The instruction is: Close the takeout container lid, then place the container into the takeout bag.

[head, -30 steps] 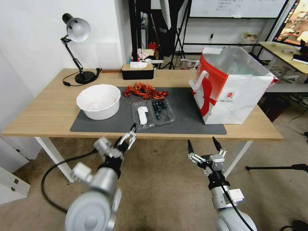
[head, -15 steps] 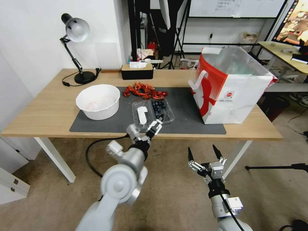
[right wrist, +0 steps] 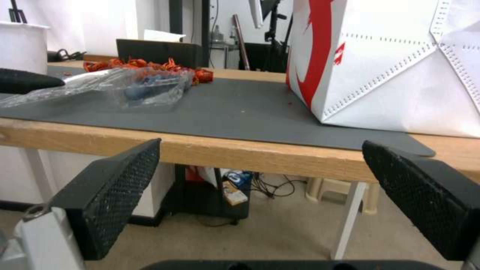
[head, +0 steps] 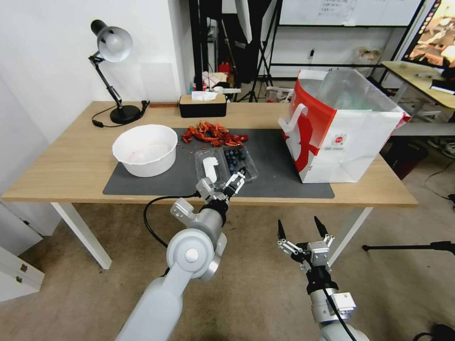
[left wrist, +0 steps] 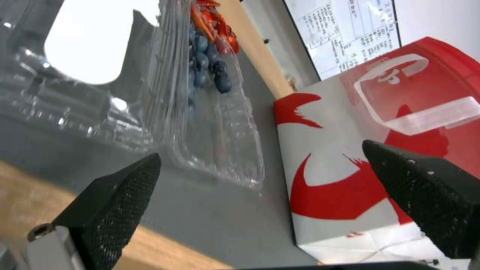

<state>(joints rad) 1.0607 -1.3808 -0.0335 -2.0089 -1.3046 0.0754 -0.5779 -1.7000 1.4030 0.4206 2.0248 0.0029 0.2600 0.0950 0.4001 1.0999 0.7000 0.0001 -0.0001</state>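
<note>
Two tools at work: the left tool (head: 235,179), jaws apart, hovers at the near edge of the open blueberry clamshell (head: 241,164) on the counter; the lid (head: 211,168) lies flat beside it. It should catch the lid's outer edge. The right tool (head: 301,227) waits below, spread; the takeout bag (head: 346,142) stands beyond.

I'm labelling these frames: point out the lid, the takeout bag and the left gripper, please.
lid (head: 210,169): head view, on its white sticker.
takeout bag (head: 361,142): head view, on its white front panel.
left gripper (head: 235,178): head view, midway between its fingertips.
</note>
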